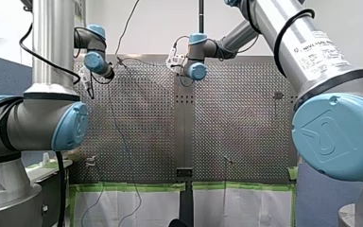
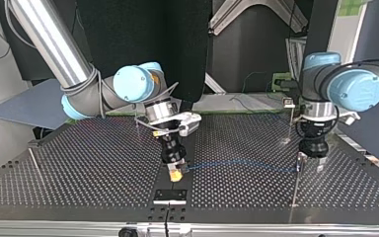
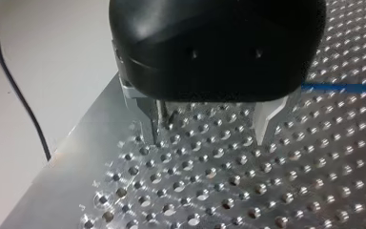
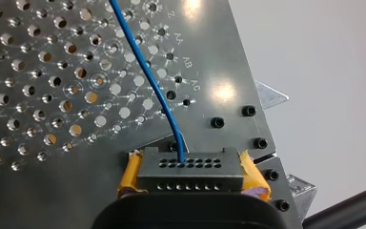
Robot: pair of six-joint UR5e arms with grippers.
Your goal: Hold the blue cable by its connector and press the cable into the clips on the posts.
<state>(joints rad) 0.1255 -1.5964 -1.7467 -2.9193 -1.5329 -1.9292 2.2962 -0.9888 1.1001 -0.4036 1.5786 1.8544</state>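
Observation:
A dark grey connector [image 4: 190,171] sits between the yellow pads of my right gripper [image 4: 190,175], which is shut on it. The thin blue cable [image 4: 145,71] leaves the connector and runs ahead over the perforated plate. In the top view my right gripper [image 2: 176,172] hangs low near the table's front middle, and the cable [image 2: 237,164] stretches across to a thin post [image 2: 296,185] at the right. My left gripper [image 2: 310,162] hovers just over that post. Its metal fingers [image 3: 267,121] stand apart and open with nothing held, and the cable [image 3: 343,88] passes beside them.
A second thin post [image 2: 291,123] stands further back at the top view's right. A small black plate [image 2: 170,195] lies at the table's front edge under my right gripper. The table's edge [image 3: 71,157] runs close beside my left gripper.

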